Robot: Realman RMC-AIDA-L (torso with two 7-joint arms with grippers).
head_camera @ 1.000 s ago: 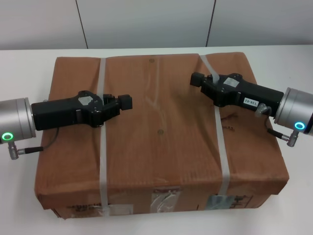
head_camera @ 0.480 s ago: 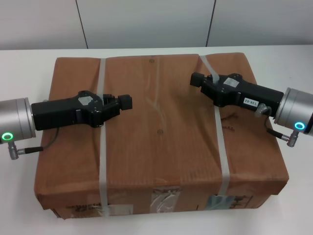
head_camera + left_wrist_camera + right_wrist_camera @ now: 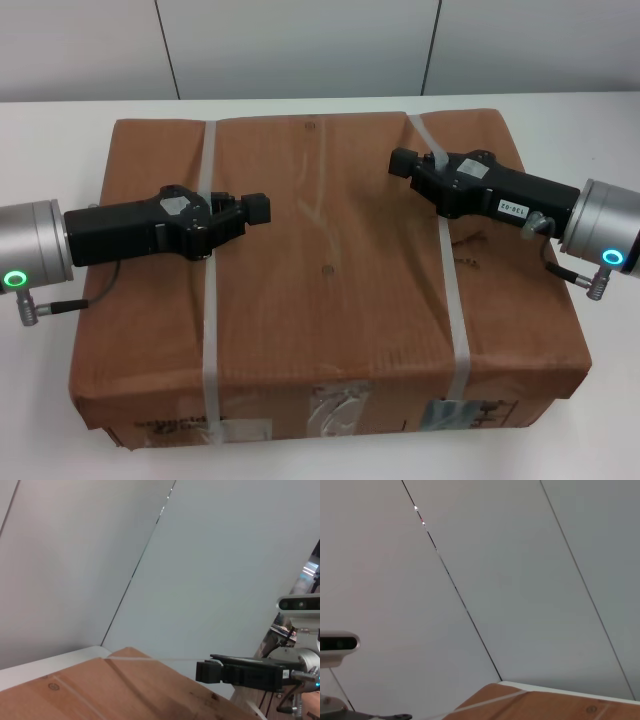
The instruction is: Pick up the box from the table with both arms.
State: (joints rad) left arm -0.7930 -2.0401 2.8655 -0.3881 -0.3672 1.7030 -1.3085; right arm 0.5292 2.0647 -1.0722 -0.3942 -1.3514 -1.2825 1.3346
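Observation:
The large brown cardboard box (image 3: pixel 330 270) hangs just over the white table (image 3: pixel 60 120), by the two pale straps (image 3: pixel 210 300) across it, with tape patches and labels (image 3: pixel 340 408) on its near side. My left gripper (image 3: pixel 258 208) is over the box top at the left strap, pointing inward, fingers together and holding that strap. My right gripper (image 3: pixel 400 160) is over the far right part of the top by the right strap, also shut and holding that strap. The left wrist view shows the box top (image 3: pixel 100 695) and the right gripper (image 3: pixel 202 672) across from it.
A pale panelled wall (image 3: pixel 300 45) stands behind the table. Bare white tabletop shows to the left, right (image 3: pixel 600 130) and behind the box. The silver wrists with green and blue ring lights (image 3: pixel 14 279) hang past the box's left and right edges.

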